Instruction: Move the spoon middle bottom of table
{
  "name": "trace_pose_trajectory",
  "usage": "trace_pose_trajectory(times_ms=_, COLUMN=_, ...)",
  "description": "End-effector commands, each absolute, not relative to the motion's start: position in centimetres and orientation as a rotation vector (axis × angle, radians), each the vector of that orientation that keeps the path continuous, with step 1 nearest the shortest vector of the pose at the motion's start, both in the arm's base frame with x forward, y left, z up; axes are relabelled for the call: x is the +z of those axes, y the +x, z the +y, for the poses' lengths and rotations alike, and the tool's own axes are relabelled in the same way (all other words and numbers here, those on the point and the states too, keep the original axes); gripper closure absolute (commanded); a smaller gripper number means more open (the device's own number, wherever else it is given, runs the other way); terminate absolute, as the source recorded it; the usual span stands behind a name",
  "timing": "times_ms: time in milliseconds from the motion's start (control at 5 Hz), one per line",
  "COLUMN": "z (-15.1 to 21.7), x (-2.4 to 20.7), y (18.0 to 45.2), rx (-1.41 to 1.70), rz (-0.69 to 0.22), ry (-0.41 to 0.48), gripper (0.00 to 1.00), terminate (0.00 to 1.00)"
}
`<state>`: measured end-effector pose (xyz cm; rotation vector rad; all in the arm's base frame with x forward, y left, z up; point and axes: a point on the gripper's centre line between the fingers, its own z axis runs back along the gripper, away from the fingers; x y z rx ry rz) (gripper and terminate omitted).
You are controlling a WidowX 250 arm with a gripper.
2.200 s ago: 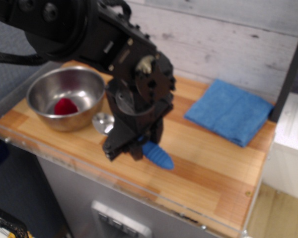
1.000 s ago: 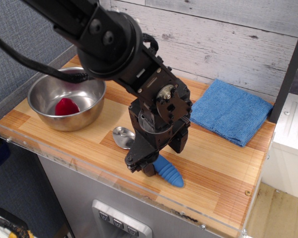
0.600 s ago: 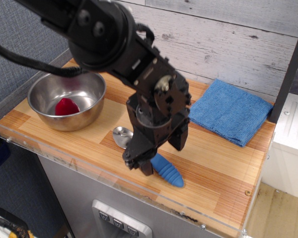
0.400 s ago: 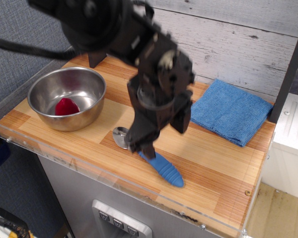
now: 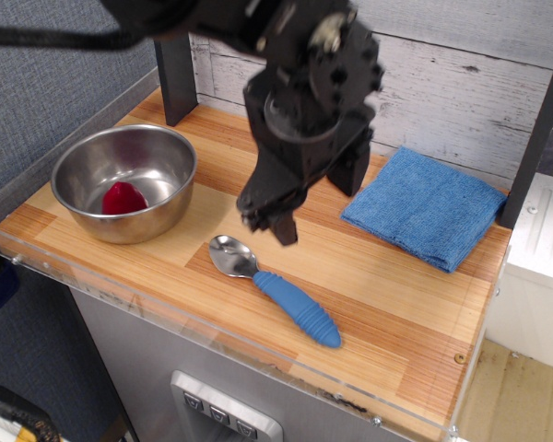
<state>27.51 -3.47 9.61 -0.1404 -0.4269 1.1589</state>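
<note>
The spoon [image 5: 275,289] lies flat on the desk [image 5: 396,304], near the front edge and roughly midway along it. Its shiny metal bowl points toward the left and slightly back, and its thick ribbed blue handle runs diagonally toward the front right, ending close to the clear acrylic rim [image 5: 258,354] that edges the desk. Nothing touches the spoon.

The hand [image 5: 272,221] hangs in the air above and a little behind the spoon's bowl, clear of it. It carries nothing. Its dark fingertips point downward and stand wide apart, with a clear gap between them. The bulky black wrist and arm rise from it toward the upper left of the view.

At the left end of the desk stands a steel bowl [image 5: 122,180] with a small red object [image 5: 122,198] lying inside it. A folded blue cloth [image 5: 426,206] rests toward the back right of the desk, well apart from the spoon. Behind the desk is a pale wooden plank wall [image 5: 461,83].
</note>
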Motion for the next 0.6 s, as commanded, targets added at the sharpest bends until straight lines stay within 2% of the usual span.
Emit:
trace_pose_trajectory(times_ms=0, z=-3.89, x=10.78, y=26.95, rx=1.155, rz=-0.457, ry=-0.173, gripper=0.00, terminate=0.00)
trace_pose_trajectory(times_ms=200, z=-3.89, x=10.78, y=26.95, rx=1.155, rz=-0.457, ry=-0.173, gripper=0.00, terminate=0.00)
trace_pose_trajectory(times_ms=400, z=-3.89, x=10.78, y=26.95, rx=1.155, rz=-0.457, ry=-0.173, gripper=0.00, terminate=1.00)
